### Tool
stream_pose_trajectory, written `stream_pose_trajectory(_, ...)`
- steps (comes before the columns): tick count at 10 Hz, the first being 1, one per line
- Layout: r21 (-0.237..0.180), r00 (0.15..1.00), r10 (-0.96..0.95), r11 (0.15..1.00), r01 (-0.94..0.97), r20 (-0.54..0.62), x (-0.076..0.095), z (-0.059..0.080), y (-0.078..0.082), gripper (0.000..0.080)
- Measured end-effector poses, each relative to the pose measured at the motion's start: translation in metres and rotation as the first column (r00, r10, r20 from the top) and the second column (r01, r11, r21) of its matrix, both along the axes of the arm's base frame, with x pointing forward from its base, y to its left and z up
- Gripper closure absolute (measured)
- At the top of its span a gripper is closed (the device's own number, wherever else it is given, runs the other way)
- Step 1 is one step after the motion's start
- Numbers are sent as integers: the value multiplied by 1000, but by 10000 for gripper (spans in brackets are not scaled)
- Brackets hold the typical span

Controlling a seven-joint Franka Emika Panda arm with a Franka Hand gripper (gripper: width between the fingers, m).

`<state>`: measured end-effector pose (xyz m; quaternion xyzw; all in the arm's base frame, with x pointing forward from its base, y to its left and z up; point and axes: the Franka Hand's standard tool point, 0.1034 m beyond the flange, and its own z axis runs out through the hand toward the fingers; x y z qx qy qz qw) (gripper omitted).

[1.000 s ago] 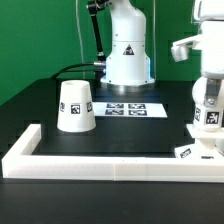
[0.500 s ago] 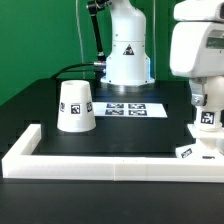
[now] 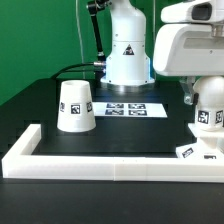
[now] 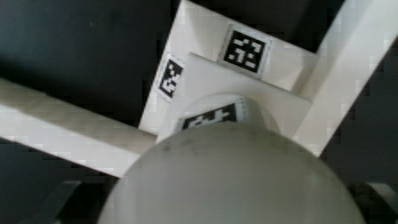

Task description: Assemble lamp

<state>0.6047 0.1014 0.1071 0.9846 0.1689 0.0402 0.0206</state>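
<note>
The white round-headed bulb (image 3: 209, 108) with a square tag stands upright over the flat angular base (image 3: 193, 151) at the exterior view's right. My gripper (image 3: 204, 98) comes down from above and is shut on the bulb's head. In the wrist view the bulb (image 4: 222, 165) fills the near part between the dark fingers (image 4: 71, 197), and the tagged base (image 4: 240, 55) lies beyond it. The cone-shaped shade (image 3: 76, 105) stands alone, wide end down, at the exterior view's left. The contact between bulb stem and base is hidden.
The marker board (image 3: 133, 108) lies at mid-table before the arm's white pedestal (image 3: 127, 50). A long white rail-like border (image 3: 100, 160) runs along the front and up the left side; it also crosses the wrist view (image 4: 54, 120).
The arm's white hand has turned in place, now looming over the bulb. The bulb has turned with it. The shade has not moved.
</note>
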Motion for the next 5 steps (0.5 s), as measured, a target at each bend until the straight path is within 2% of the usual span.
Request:
stream_pose_trajectory(1, 5, 999, -48, 999, 48, 1, 0, 0, 0, 223)
stream_pose_trajectory(2, 25, 984, -180, 983, 180, 2, 0, 0, 0, 223)
stream_pose_trajectory(5, 71, 887, -462, 885, 461, -1, -1, -1, -1, 223)
